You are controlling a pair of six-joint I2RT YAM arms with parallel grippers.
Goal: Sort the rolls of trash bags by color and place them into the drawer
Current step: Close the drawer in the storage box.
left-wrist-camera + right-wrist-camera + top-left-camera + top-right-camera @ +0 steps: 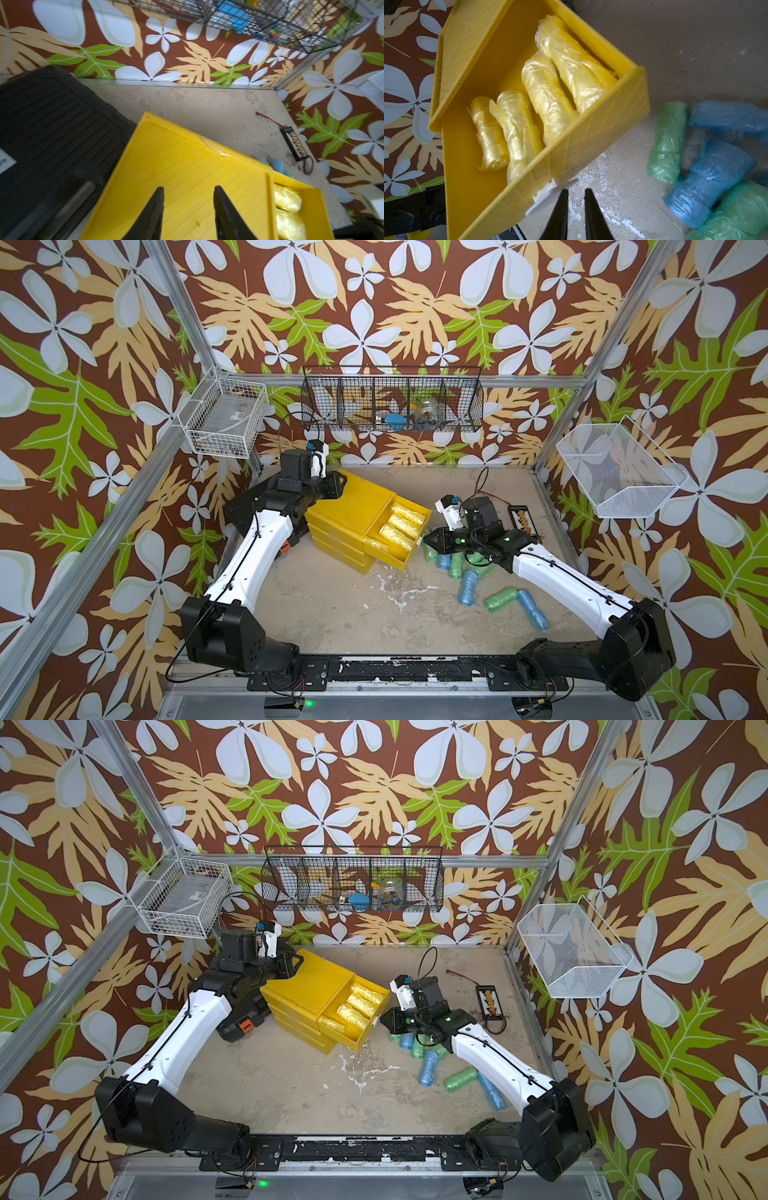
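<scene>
The yellow drawer chest [353, 510] stands at the table's back left with its top drawer [401, 556] pulled out. Several yellow rolls [550, 93] lie side by side in it. Green rolls [500, 599] and blue rolls [533, 610] lie loose on the table to its right, seen closer in the right wrist view as green [667, 141] and blue [710, 182]. My left gripper [188, 188] hovers open over the chest's top, holding nothing. My right gripper [576, 189] is just at the drawer's white tab handle [546, 197], its jaws only narrowly apart with nothing between them.
A flat black tool case [52, 124] lies left of the chest, under my left arm. A small black connector board [523, 520] with a cable sits at the back right. Wire baskets hang on the walls: black [392, 404], white [224, 414], white mesh [619, 472].
</scene>
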